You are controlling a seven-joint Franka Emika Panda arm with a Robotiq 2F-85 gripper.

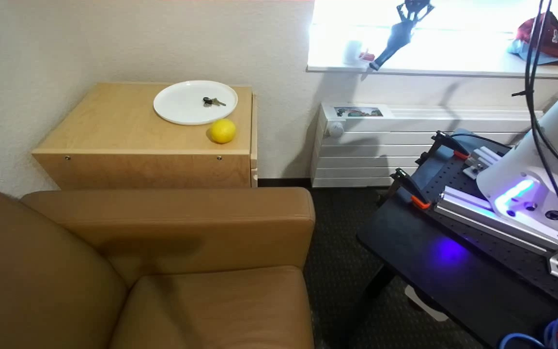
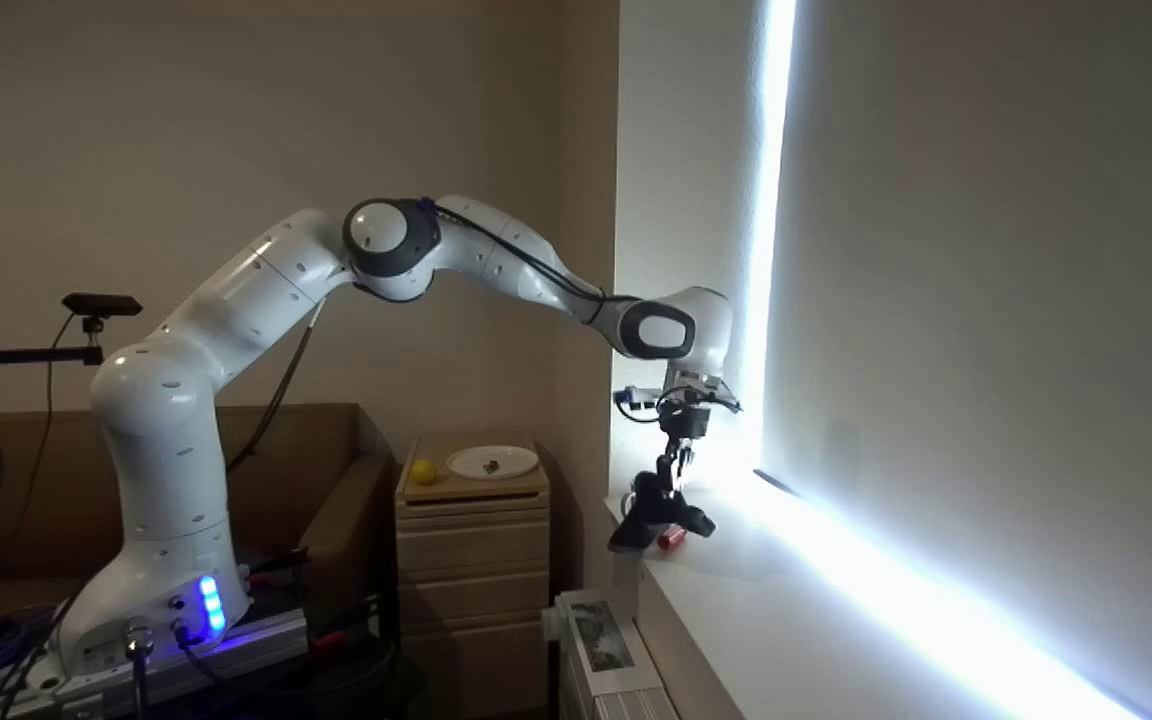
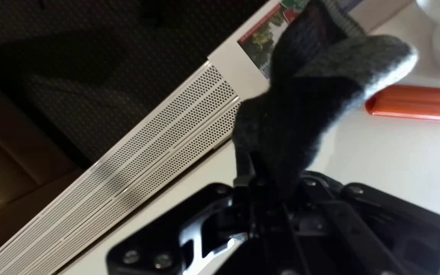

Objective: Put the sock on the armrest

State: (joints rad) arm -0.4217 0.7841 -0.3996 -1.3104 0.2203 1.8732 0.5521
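Glare over windowsill (image 1: 453, 54); wall (image 2: 236, 110) dim; shadow on armrest (image 1: 177, 223); pincer (image 3: 277, 187) blurred.

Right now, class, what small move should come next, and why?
Probably ease the pincer away from the windowsill towards the brown armrest: the sock is gripped, but hangs at that windowsill, not over the armrest.

Limp, dark grey fabric sock (image 3: 292, 130) in the black, jointed gripper (image 3: 275, 187) registers pale along one edge, glossy orange-red cylindrical object (image 3: 411, 103) below the gripper is unpatterned, white slatted radiator (image 3: 159, 152) below it bears rows of dark dots on top, and boxy leather-look armrest (image 1: 177, 206), well apart from it, is plain brown.
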